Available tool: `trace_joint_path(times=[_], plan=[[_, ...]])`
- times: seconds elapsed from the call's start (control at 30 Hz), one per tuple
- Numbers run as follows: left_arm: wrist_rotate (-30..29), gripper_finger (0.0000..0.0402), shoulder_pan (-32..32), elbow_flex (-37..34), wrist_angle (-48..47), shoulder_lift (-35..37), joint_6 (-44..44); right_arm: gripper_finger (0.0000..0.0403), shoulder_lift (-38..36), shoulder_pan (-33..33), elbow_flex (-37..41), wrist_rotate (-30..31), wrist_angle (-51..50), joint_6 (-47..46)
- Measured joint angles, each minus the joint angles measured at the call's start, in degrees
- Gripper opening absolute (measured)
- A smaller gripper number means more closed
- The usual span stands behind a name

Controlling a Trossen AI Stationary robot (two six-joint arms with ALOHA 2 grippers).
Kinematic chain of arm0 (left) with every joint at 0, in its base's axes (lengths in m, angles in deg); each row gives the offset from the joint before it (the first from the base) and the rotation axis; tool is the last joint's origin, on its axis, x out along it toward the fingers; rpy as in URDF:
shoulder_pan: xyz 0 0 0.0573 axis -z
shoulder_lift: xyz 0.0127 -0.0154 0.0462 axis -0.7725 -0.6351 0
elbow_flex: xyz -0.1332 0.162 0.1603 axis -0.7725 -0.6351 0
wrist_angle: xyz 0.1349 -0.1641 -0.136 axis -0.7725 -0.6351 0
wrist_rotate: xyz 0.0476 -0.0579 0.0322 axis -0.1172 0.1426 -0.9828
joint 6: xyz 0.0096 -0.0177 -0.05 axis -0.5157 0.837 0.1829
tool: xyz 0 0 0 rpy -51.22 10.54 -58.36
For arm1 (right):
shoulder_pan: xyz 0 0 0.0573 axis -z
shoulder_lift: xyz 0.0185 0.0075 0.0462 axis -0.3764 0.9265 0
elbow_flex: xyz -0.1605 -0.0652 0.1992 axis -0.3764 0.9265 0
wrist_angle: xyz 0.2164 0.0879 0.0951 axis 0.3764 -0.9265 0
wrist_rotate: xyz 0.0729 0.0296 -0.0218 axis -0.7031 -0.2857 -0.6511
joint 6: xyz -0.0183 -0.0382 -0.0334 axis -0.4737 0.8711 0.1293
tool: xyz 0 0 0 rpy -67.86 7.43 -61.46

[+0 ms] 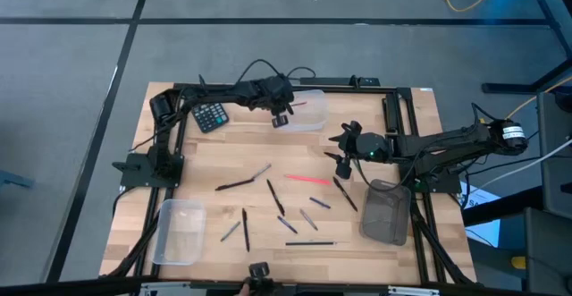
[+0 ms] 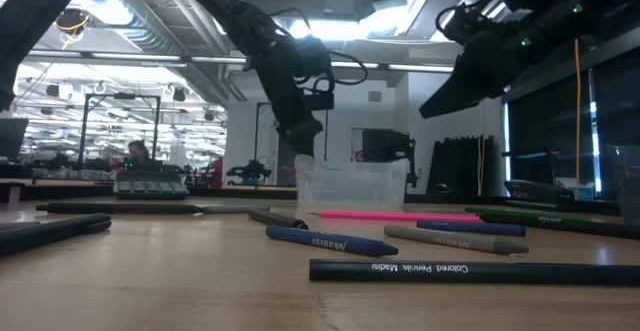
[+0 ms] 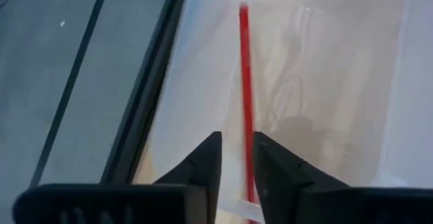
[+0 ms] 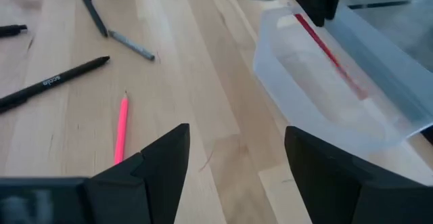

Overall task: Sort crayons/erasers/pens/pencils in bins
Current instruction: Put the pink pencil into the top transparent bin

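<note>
High view: one clear bin (image 1: 304, 110) at the far edge of the table (image 1: 420, 117) holds a single red stick (image 1: 298, 102). Nearer than that bin, roughly a dozen sticks lie loose on the wood, among them a pink pencil (image 1: 307, 180) and several black pens (image 1: 275, 197). A second clear bin (image 1: 178, 231) and the smoky grey bin (image 1: 387, 211) stand at the near corners, well apart from the first; both appear to hold nothing. By this evidence sorting has barely begun. The left gripper (image 1: 281, 119) hangs over the far bin's edge. The right gripper (image 1: 342, 164) hovers above the loose sticks, between the far bin and the grey bin. A black calculator (image 1: 211, 115) sits beside the far bin.

Low view: a stick marked "Colored Pencils" (image 2: 470, 270) lies nearest the camera, well in front of the far bin.

Left wrist view: the fingers (image 3: 203, 166) stand slightly parted, nothing between them; the red stick rests on the bin floor beyond them.

Right wrist view: the fingers (image 4: 162, 160) are spread wide and hold nothing; the pink pencil lies near them.
</note>
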Motion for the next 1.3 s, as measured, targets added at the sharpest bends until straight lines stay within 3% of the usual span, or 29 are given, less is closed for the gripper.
trace_joint_path(times=[0.13,0.27,0.4,0.57,0.77,0.97,1.3], plan=[[0.7,0.0095,1.1,3.5,-5.2,-0.1,3.5,0.0245,0.0,0.0,0.0,0.0,-0.5,0.0],[2.4,0.0097,6.0,8.8,-8.7,0.0,4.2,0.0245,0.0,0.0,-0.3,1.1,-1.1,1.4],[3.7,0.0097,12.5,12.1,-10.0,0.2,4.2,0.0245,-0.4,0.0,-4.1,6.2,-10.1,0.9],[7.0,0.0097,20.1,6.1,-4.7,0.0,5.8,0.0245,-0.5,0.0,-8.6,9.6,-21.4,-2.3],[8.9,0.0098,25.9,-4.1,7.4,-0.1,7.1,0.0245,-0.5,0.0,-8.8,9.2,-21.8,-3.1],[12.9,0.0098,27.8,-9.5,12.5,-0.1,8.7,0.0245,-0.5,0.0,-8.8,9.0,-20.8,-2.9],[14.8,0.0094,27.8,-10.9,12.7,-5.1,11.3,0.0245,-0.5,0.0,-8.8,9.0,-18.8,0.0]])
